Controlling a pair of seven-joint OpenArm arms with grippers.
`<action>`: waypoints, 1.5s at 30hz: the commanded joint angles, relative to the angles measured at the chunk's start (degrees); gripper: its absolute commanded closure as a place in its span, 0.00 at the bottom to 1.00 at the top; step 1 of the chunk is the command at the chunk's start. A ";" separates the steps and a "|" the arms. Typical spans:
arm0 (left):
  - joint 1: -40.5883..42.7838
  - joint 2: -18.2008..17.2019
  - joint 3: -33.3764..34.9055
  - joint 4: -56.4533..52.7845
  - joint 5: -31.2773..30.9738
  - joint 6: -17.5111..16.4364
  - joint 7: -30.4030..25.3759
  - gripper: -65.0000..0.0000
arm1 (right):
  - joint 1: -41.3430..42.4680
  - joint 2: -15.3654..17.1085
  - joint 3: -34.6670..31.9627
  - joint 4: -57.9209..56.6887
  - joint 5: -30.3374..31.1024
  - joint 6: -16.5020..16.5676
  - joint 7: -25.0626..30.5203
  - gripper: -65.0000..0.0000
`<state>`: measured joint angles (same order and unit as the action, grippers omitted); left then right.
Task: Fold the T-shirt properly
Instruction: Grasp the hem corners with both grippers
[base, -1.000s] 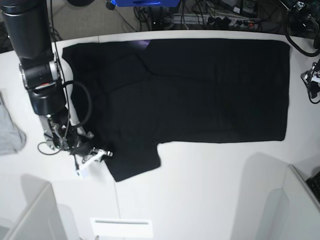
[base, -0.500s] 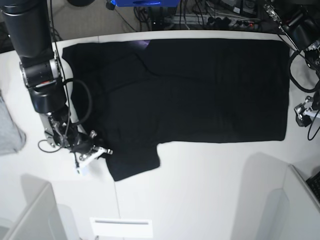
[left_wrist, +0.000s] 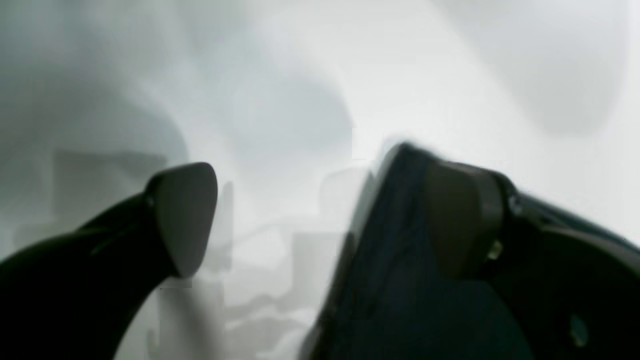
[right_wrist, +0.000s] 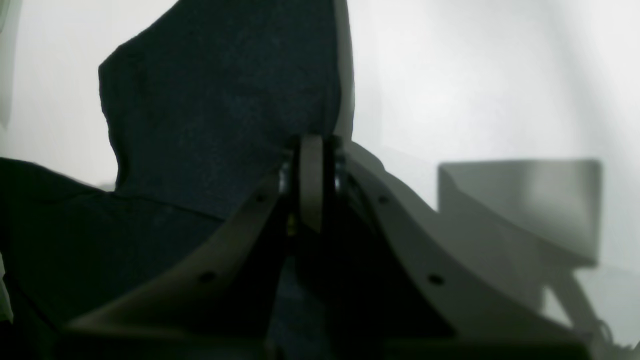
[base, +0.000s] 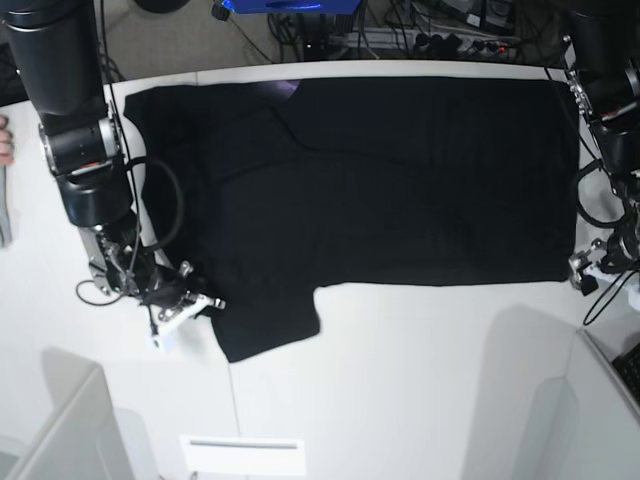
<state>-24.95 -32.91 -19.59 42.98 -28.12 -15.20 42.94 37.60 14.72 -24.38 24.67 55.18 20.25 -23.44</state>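
The black T-shirt (base: 400, 180) lies spread flat on the white table (base: 400, 380), plain side up, with a short sleeve (base: 270, 325) pointing toward the front. My right gripper (base: 208, 303) sits at that sleeve's left edge. In the right wrist view its pads (right_wrist: 312, 170) are pressed together, shut on the rim of the black cloth (right_wrist: 220, 100). My left gripper (base: 582, 268) is low at the shirt's front right hem corner. In the left wrist view it (left_wrist: 320, 220) is open, and the hem corner (left_wrist: 390, 280) lies against its right finger (left_wrist: 460, 220).
White partition walls stand at the front left (base: 60, 430) and front right (base: 590, 420). A white plate (base: 243, 455) lies near the front edge. Cables (base: 420, 35) run behind the table. A person's hand (base: 4, 140) shows at the far left edge.
The right gripper has shut at the sleeve edge. The left arm came down along the table's right side to the hem corner. The grey garment at the left has been drawn out of view.
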 joint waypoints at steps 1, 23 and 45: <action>-2.26 -1.51 1.27 -0.56 -0.50 -0.31 -2.45 0.02 | 1.47 0.62 -0.01 0.26 -0.80 -0.51 -0.87 1.00; -5.51 3.06 15.07 -11.11 -0.94 -0.40 -10.37 0.28 | 1.30 1.41 0.34 0.08 -0.80 -0.51 -0.51 1.00; 1.35 3.59 14.54 7.00 -1.20 -0.40 -5.00 1.00 | 1.12 2.47 0.43 0.61 -0.80 -0.07 3.62 1.00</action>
<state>-22.22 -28.10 -4.78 48.84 -28.99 -15.38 38.68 37.12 16.38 -24.23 24.69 54.72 20.43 -20.14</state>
